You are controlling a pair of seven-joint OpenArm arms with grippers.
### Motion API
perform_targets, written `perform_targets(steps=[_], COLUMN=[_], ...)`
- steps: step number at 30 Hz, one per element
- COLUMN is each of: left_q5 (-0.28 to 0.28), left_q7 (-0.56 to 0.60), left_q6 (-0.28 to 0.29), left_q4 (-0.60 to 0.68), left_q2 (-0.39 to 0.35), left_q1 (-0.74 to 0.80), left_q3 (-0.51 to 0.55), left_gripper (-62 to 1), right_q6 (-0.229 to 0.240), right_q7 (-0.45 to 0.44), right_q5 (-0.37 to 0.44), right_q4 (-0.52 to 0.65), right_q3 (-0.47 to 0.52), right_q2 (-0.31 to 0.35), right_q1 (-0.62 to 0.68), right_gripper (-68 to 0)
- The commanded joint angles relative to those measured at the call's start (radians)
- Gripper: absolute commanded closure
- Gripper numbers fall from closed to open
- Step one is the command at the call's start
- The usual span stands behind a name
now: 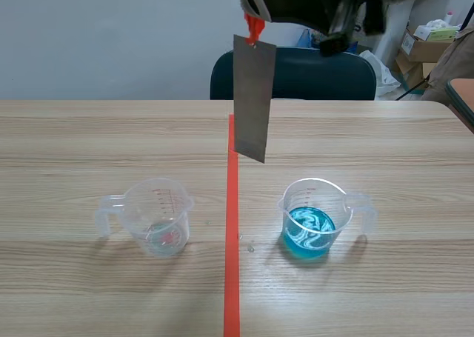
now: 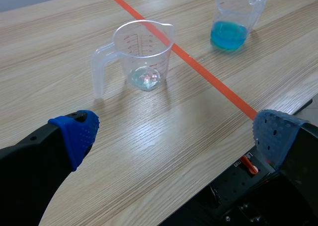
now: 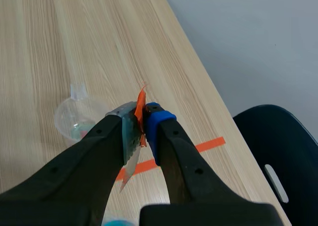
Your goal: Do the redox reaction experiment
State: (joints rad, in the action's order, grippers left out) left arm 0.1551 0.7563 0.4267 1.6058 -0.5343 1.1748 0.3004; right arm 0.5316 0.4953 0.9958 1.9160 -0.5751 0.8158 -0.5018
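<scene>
**Metal sheet held aloft**

Right gripper clamps the top of a grey metal sheet, which hangs above the tape line, between clear measuring cup (left) and cup of blue liquid (right). Left gripper gapes, empty.

Thick glossy black fingers with soft blue dotted pads

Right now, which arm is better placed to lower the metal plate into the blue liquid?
Right. The right arm's fingers are shut on the orange tab of the metal plate, which hangs above the table, near the measuring cup of blue liquid. The left arm's fingers are open.
</scene>
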Motion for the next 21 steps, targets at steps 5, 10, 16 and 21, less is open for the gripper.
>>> perform_targets(steps=[5, 10, 16, 21], left_q5=[0.006, 0.006, 0.006, 0.006], left_q7=[0.018, 0.024, 0.062, 0.061], left_q6=[0.003, 0.002, 0.002, 0.003], left_q4=[0.016, 0.016, 0.016, 0.016], left_q2=[0.007, 0.007, 0.007, 0.007], left_q1=[0.002, 0.002, 0.003, 0.003], left_q3=[0.003, 0.003, 0.003, 0.003], left_gripper=[-62.3, -62.3, -62.3, -62.3], right_q6=[0.039, 0.058, 0.115, 0.152], right_q7=[-0.017, -0.019, -0.020, -0.036], right_q5=[0.008, 0.008, 0.008, 0.008], right_q4=[0.003, 0.005, 0.006, 0.006], right_q3=[0.114, 0.214, 0.354, 0.445], right_q2=[0.058, 0.097, 0.126, 0.128], right_q1=[0.078, 0.156, 0.266, 0.356], right_gripper=[-0.6, -0.6, -0.6, -0.6])
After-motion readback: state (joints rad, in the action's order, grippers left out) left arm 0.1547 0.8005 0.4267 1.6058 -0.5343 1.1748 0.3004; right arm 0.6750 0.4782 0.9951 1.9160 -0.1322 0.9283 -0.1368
